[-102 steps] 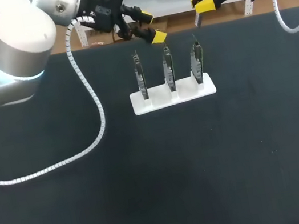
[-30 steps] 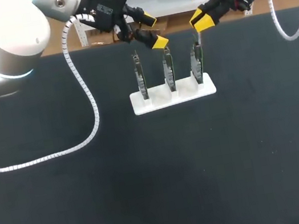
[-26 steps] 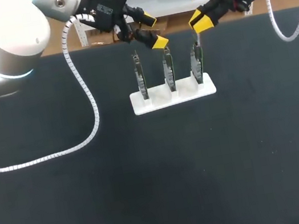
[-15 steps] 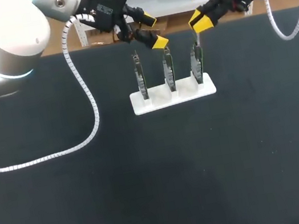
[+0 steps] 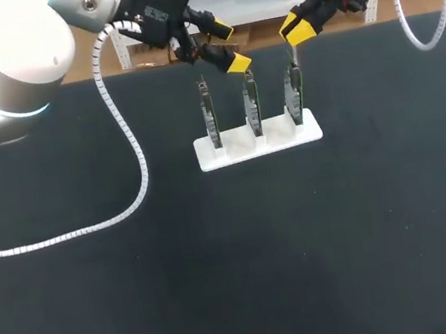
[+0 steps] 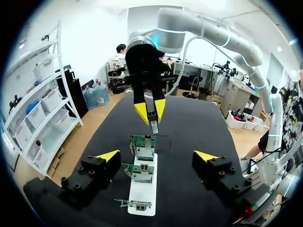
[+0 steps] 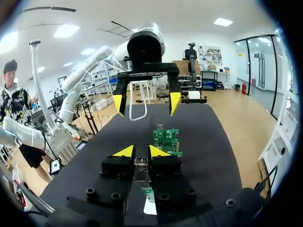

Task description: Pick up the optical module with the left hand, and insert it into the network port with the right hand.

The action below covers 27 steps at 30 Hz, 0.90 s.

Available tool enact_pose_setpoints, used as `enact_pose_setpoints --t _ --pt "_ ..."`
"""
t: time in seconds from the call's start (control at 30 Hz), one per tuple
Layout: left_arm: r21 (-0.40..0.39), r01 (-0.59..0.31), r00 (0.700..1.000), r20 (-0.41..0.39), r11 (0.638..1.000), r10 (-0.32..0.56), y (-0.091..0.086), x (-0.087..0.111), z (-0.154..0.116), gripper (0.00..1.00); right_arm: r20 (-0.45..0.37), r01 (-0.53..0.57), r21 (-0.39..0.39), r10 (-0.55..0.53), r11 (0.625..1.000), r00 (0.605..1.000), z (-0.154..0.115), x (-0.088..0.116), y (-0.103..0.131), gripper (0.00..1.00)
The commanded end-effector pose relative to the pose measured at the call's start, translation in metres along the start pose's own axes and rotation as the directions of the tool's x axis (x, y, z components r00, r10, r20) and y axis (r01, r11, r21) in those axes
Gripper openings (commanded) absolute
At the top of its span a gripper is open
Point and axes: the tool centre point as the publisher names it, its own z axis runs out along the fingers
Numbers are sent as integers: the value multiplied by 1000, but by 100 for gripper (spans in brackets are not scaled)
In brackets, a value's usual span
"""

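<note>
head view has three boards standing on edge in a white stand on the dark table, which leaves their top edges open to a reach from above. the right claw hangs over the end board, the one nearest the right arm. its yellow tips are pinched together on the small metal module. the module points down from them, just above that board's top edge, and as far as i can tell it is not touching. held lengthwise like that, it looks lined up for a straight push down into the board. the left claw hovers toward the row's other end. its fingers are spread wide with nothing in them, likely parked where it won't block the insertion.
</note>
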Motion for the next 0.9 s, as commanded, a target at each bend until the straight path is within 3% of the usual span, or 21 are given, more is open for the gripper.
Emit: enact_pose_setpoints --t 0.03,0.73,0.9 --pt "0 1 1000 -5 1000 -1 0 -1 0 100 9 -3 -21 3 1000 1000 0 4 -7 0" --pt "0 1 1000 -5 1000 -1 0 -1 0 100 15 -19 -37 19 999 1000 5 12 -15 0" --pt "0 1 1000 -5 1000 -1 0 -1 0 100 2 7 -30 -6 1000 1000 1 4 -17 0"
